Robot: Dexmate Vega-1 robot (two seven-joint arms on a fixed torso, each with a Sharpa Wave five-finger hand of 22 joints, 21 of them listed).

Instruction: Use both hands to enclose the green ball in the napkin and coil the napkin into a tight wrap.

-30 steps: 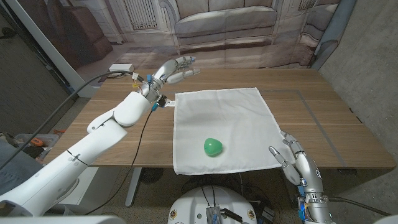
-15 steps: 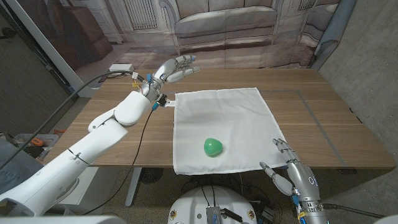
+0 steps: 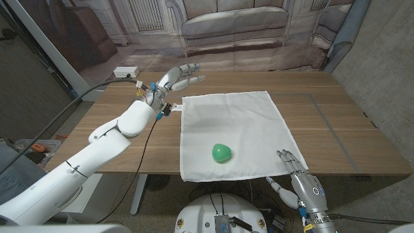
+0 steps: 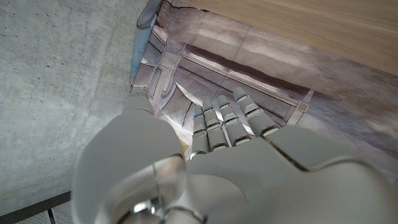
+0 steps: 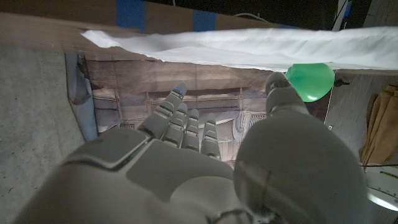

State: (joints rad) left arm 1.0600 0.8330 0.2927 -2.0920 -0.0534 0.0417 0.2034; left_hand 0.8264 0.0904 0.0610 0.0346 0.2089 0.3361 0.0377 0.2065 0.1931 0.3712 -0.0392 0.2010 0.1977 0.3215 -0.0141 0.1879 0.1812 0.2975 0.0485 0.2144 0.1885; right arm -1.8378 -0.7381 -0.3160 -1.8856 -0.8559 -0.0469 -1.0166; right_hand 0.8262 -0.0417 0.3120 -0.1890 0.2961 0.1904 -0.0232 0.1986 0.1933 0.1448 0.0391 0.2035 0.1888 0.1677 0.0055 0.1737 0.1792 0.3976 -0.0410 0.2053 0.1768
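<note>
A green ball [image 3: 222, 153] sits on a white napkin [image 3: 233, 123] spread flat on the wooden table [image 3: 336, 123], near the napkin's front edge. The ball [image 5: 309, 79] and the napkin's edge [image 5: 236, 46] also appear in the right wrist view. My left hand [image 3: 176, 79] hovers beyond the napkin's far left corner, fingers stretched out and apart, holding nothing. My right hand [image 3: 294, 175] is at the table's front edge by the napkin's near right corner, fingers spread, empty. Both wrist views show extended fingers [image 4: 227, 118] [image 5: 183, 121].
A white power strip [image 3: 126, 71] with a cable lies at the table's far left. A backdrop printed with a sofa hangs behind the table. Bare wood lies to the right of the napkin.
My right hand has dropped lower and back toward the table's front edge. My left hand has shifted slightly left near the napkin's far corner. Ball and napkin have not moved.
</note>
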